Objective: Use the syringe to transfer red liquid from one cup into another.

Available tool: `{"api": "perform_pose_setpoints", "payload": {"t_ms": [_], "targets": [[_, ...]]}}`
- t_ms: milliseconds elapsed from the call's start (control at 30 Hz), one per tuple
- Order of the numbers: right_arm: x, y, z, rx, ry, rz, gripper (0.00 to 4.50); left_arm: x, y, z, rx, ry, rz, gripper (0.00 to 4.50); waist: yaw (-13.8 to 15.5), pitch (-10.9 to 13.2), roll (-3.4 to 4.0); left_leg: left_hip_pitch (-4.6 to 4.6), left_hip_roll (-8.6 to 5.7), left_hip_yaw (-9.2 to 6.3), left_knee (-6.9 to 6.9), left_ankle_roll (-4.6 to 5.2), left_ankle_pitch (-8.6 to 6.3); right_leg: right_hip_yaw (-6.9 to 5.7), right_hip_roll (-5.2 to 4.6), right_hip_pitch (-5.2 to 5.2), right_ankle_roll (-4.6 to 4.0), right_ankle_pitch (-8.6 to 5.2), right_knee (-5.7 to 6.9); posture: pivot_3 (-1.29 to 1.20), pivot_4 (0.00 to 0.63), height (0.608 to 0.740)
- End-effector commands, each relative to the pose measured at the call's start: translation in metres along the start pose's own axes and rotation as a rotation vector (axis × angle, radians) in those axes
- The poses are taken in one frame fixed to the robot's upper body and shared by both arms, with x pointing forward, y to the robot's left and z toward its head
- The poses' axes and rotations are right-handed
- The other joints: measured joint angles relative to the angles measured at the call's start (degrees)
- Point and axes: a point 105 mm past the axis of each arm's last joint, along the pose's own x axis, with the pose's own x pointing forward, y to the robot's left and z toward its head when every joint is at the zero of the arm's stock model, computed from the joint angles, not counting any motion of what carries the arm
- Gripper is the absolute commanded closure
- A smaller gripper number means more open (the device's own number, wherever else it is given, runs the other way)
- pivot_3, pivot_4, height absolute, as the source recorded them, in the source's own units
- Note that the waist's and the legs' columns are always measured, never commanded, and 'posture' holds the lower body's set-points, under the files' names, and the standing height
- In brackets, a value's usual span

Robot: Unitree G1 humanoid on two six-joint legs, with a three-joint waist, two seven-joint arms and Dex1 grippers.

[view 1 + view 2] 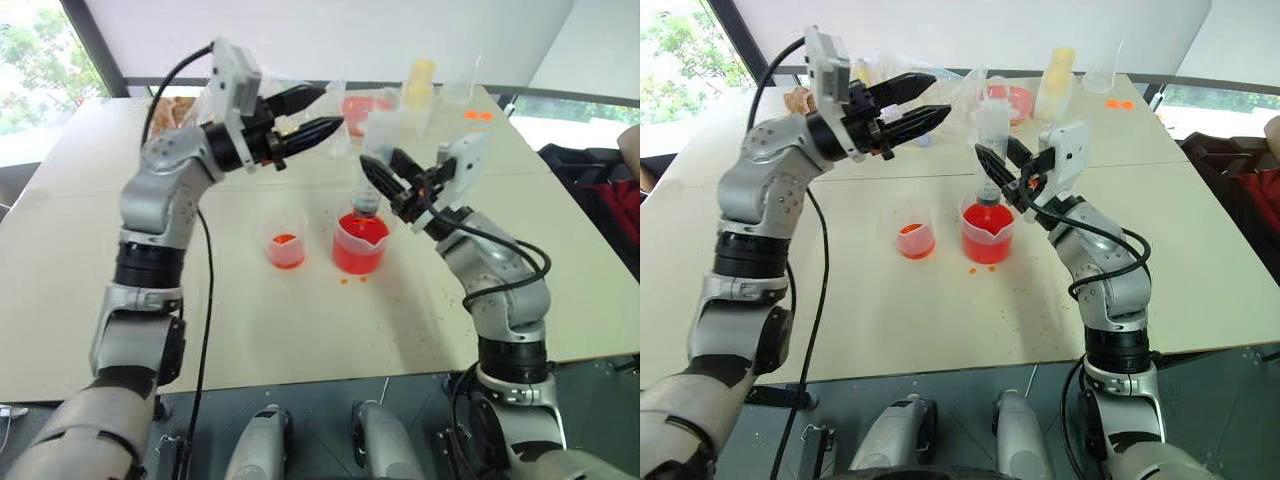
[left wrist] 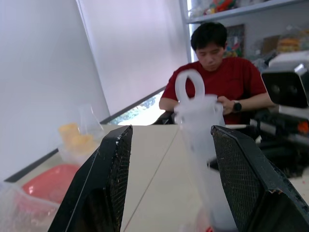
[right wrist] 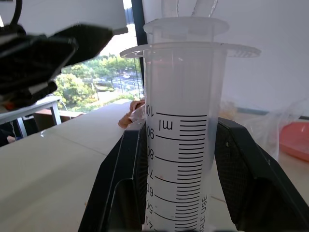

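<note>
Left gripper raised above table, fingers spread, gripping nothing; small cup with red liquid low down, beside beaker of red liquid; syringe upright over beaker, tip down in it; right gripper clamped on syringe barrel.

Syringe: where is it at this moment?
The syringe stands upright at table centre, clamped in the right gripper, its tip down in the larger beaker; the smaller cup sits to the robot's left.
</note>
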Motion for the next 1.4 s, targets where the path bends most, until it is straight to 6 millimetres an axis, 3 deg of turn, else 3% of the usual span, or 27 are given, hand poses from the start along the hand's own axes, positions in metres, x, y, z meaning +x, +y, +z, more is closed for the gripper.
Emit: {"api": "perform_pose_setpoints", "payload": {"t_ms": [33, 167, 433, 667, 767, 933, 1200, 1400], "targets": [[0.001, 0.009, 0.018, -0.046, -0.073, 0.018, 3.07, 0.013, 0.001, 0.015, 0.068, -0.042, -0.017, 1.8, -0.03, 0.0, 0.0, 0.0, 0.0, 0.0, 0.0, 0.0, 0.0, 0.0, 0.0, 0.0, 0.0, 0.0, 0.0, 0.0, 0.15, 0.74], [0.001, 0.011, 0.015, -0.051, -0.069, 0.008, 3.07, 0.023, -0.003, 0.017, 0.046, -0.08, -0.042, 1.8, 0.02, 0.0, 0.0, 0.0, 0.0, -0.01, 0.0, 0.0, 0.0, 0.0, 0.0, 0.0, 0.01, 0.0, 0.01, 0.0, 0.15, 0.74], [0.001, 0.02, 0.012, -0.053, -0.071, 0.009, 3.07, 0.039, -0.003, -0.011, 0.111, 0.034, -0.046, 1.8, 0.14, 0.01, -0.01, 0.0, 0.0, -0.01, 0.01, 0.01, 0.0, 0.0, 0.0, 0.0, 0.01, 0.0, 0.01, 0.0, 0.15, 0.74], [0.0, 0.025, 0.01, -0.055, -0.073, 0.017, 3.07, 0.049, -0.002, -0.019, 0.167, 0.066, -0.047, 1.8, 0.16, 0.01, -0.01, -0.02, -0.02, -0.02, 0.02, 0.01, 0.0, 0.0, 0.0, 0.01, 0.02, 0.0, -0.01, 0.0, 0.15, 0.74], [-0.001, 0.029, 0.008, -0.054, -0.069, 0.025, 3.07, 0.052, -0.004, -0.019, 0.187, 0.058, -0.056, 2.58, 0.12, 0.01, -0.01, -0.02, -0.02, -0.02, 0.02, 0.01, 0.0, 0.0, 0.0, 0.0, 0.02, 0.0, 0.0, 0.0, 0.15, 0.74], [-0.001, 0.034, 0.003, -0.041, -0.063, 0.033, 3.07, 0.055, -0.005, -0.017, 0.2, 0.048, -0.066, 4.46, 0.1, 0.01, -0.01, -0.02, -0.02, -0.02, 0.02, 0.01, 0.0, 0.0, 0.0, 0.01, 0.02, 0.0, 0.0, 0.0, 0.15, 0.74], [-0.003, 0.042, -0.015, -0.01, -0.033, 0.043, 3.07, 0.053, -0.014, -0.01, 0.206, 0.025, -0.125, 4.46, 0.09, 0.01, -0.01, -0.02, -0.01, -0.03, 0.02, 0.01, 0.0, 0.0, 0.01, 0.0, 0.03, 0.0, 0.01, 0.0, 0.15, 0.74], [-0.005, 0.045, -0.029, 0.001, -0.005, 0.042, 3.07, 0.057, -0.001, 0.006, 0.263, -0.011, -0.066, 4.46, 0.15, 0.01, -0.01, -0.02, -0.02, -0.02, 0.03, 0.01, 0.0, 0.0, 0.0, 0.01, 0.03, 0.01, 0.0, 0.0, 0.15, 0.74]]}}
